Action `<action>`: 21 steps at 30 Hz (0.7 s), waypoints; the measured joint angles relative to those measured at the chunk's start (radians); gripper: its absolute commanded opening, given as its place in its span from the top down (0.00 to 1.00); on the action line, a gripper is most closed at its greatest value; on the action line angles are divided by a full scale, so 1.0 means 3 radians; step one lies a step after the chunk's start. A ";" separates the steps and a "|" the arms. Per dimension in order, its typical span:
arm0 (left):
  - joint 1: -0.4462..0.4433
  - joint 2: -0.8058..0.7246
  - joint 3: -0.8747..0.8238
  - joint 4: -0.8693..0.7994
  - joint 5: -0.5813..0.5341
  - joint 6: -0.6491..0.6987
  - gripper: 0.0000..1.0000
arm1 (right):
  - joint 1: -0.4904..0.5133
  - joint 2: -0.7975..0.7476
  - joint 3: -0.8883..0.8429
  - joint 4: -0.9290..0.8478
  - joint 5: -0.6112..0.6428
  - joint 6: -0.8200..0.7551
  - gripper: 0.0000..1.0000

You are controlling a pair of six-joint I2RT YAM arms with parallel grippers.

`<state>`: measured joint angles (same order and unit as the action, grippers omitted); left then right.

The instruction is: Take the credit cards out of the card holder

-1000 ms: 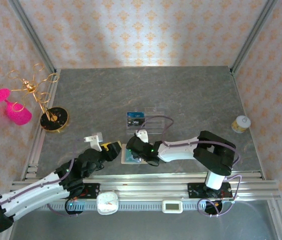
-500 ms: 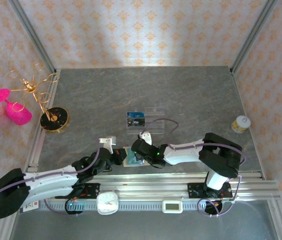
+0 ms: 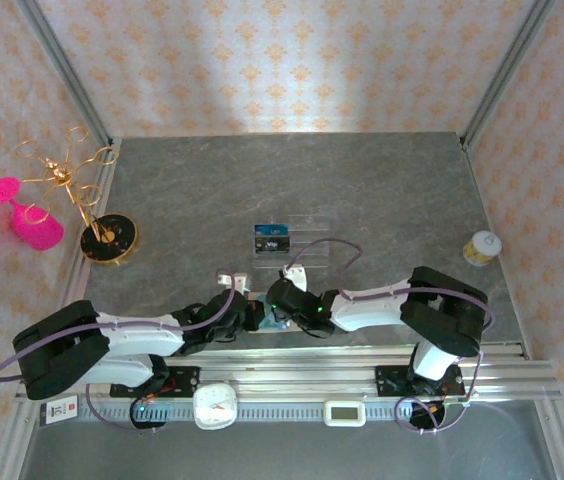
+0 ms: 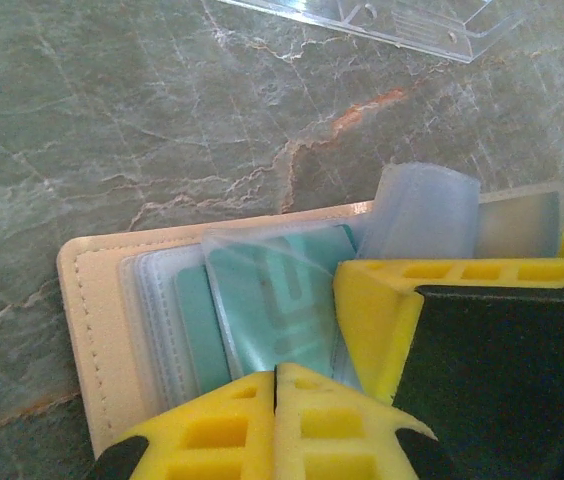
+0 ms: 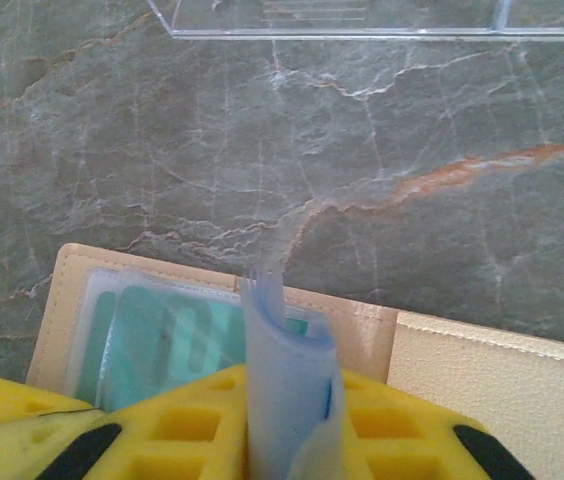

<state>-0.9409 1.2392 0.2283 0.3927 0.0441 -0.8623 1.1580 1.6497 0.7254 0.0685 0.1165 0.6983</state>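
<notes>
Yellow fingers of the left gripper (image 4: 275,392) pressed together at the near edge of the open tan card holder (image 4: 90,330), right gripper (image 5: 284,425) clamped on a curled pale blue sleeve (image 5: 284,340), teal credit card (image 4: 267,300) lying in a clear slot, holder flat on the grey marble table (image 4: 112,120), clear plastic tray (image 4: 392,22) beyond.

From the left wrist, yellow pads (image 4: 212,430) hide the near ends of the teal card (image 4: 262,300) and the card holder (image 4: 97,330). The clear tray (image 4: 392,22) runs off the top edge. From the right wrist, the pale bluish flap (image 5: 284,380) clamped in the right jaws sinks out of sight between them; whether it is a card or a sleeve cannot be told. Overhead, both arms cover the card holder only in part.
</notes>
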 measured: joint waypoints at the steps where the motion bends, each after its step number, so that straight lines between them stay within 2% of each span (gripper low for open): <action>1: 0.0000 0.0018 0.0004 0.0004 0.0001 0.0000 1.00 | 0.0000 -0.0005 0.0000 -0.0017 0.0014 0.0014 0.73; 7: 0.0000 0.0079 0.0003 0.0102 0.0014 -0.0003 1.00 | 0.0028 -0.0153 -0.0060 -0.0256 0.0182 0.0128 0.60; 15: -0.0006 0.0041 -0.0032 0.0120 0.0014 -0.0010 1.00 | 0.0028 -0.0651 -0.0370 -0.0816 0.0449 0.0338 0.56; 21: -0.0006 -0.0086 -0.0047 -0.0008 0.0014 -0.0006 1.00 | 0.0028 -0.1128 -0.0441 -0.1361 0.0615 0.0521 0.48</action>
<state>-0.9428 1.2133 0.2142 0.3904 0.0483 -0.8642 1.1664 1.3113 0.5930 -0.3397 0.3012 0.8547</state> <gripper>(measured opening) 0.044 0.509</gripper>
